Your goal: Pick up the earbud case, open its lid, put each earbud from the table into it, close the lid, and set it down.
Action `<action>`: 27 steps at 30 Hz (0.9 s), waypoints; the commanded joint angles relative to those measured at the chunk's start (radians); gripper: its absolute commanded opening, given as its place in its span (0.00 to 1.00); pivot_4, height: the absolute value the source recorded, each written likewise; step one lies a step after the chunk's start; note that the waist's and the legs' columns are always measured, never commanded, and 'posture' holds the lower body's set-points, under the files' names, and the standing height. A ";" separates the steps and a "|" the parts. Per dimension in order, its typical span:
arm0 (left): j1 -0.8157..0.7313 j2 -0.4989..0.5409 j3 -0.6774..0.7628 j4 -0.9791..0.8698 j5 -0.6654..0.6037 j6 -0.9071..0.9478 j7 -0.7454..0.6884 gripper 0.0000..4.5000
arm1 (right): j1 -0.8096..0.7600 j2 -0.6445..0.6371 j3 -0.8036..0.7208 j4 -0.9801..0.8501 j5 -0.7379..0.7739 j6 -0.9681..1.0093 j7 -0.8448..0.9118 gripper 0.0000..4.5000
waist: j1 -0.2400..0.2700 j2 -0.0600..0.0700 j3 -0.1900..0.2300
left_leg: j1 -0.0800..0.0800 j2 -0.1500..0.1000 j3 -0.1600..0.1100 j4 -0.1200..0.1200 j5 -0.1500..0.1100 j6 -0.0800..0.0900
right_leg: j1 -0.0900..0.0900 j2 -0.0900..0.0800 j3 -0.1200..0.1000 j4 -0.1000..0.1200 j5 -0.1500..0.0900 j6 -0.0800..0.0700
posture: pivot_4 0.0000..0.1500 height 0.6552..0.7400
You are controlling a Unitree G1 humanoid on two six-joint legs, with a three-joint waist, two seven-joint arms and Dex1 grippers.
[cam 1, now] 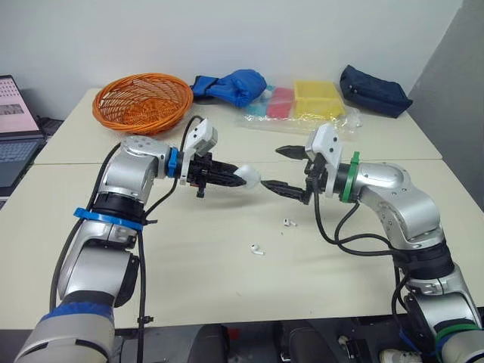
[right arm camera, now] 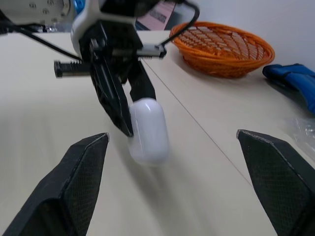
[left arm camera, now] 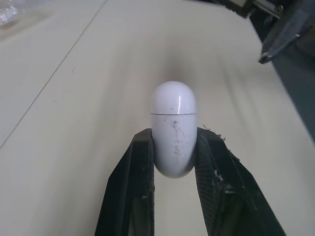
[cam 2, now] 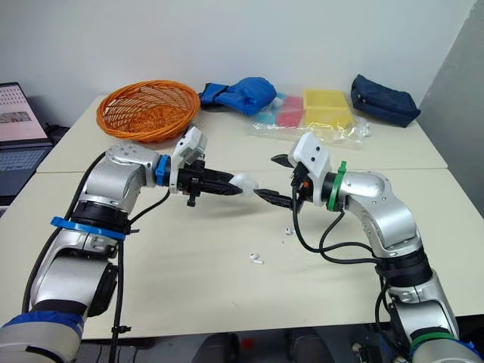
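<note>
The left gripper (cam 1: pixel 236 175) pinched the white earbud case (left arm camera: pixel 173 129) between its two black fingers (left arm camera: pixel 129 191), holding it in the air above the cream table (cam 1: pixel 197 280). The case's lower end showed between the fingers, while its rounded lid end stuck out past them. A thin seam showed across the case, and the lid was shut. The right gripper (cam 1: pixel 272 168) faced the case from the opposite side, close to it but apart, with its fingers spread wide and nothing between them.

Two small white earbuds lay on the table below and in front of the right gripper: one (cam 1: pixel 286 222) nearer that arm, the other (cam 1: pixel 258 249) a little closer to the robot. They were too small to tell which way they lay.

At the table's far side stood an orange wicker basket (cam 1: pixel 144 102), a blue fabric bundle (cam 1: pixel 231 85), a yellow box (cam 1: pixel 318 98) under crumpled clear plastic, and a navy pouch (cam 1: pixel 374 91). A laptop (cam 1: pixel 15 128) was cut off at the left edge.
</note>
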State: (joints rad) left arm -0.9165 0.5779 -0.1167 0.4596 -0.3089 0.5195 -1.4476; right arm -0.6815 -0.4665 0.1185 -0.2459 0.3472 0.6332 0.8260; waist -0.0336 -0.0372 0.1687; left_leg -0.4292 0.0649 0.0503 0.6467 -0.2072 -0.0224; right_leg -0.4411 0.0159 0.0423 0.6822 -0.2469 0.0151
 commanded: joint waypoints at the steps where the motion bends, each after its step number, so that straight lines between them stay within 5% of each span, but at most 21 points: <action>1: 0.024 -0.028 0.078 -0.123 -0.098 0.132 0.080 0.17 | -0.045 -0.005 -0.036 -0.044 0.029 0.025 -0.022 0.99 | 0.002 0.000 0.000 | 0.000 0.000 0.000 0.000 0.000 0.000 | 0.000 0.000 0.000 0.000 0.000 0.000 | 1.00 1.00; 6: 0.037 -0.060 0.117 -0.178 -0.147 0.204 0.168 0.17 | -0.062 -0.003 -0.003 -0.036 0.021 0.022 -0.014 0.99 | 0.002 0.000 0.000 | 0.000 -0.001 0.000 0.002 0.000 0.000 | 0.001 -0.001 0.000 0.000 0.000 0.000 | 1.00 1.00; 27: 0.082 -0.023 0.066 -0.302 -0.184 0.235 0.151 0.17 | -0.111 -0.001 0.012 0.122 -0.051 -0.058 -0.028 0.99 | 0.003 0.000 0.000 | 0.000 -0.001 0.000 0.001 0.000 0.000 | 0.001 0.000 0.000 -0.001 0.002 -0.002 | 1.00 1.00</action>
State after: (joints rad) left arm -0.8284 0.5489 -0.0507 0.1982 -0.4646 0.7597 -1.2760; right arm -0.7689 -0.4467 0.1624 -0.1368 0.3149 0.5956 0.8087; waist -0.0311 -0.0372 0.1687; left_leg -0.4289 0.0644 0.0506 0.6475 -0.2072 -0.0225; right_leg -0.4404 0.0155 0.0426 0.6815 -0.2453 0.0130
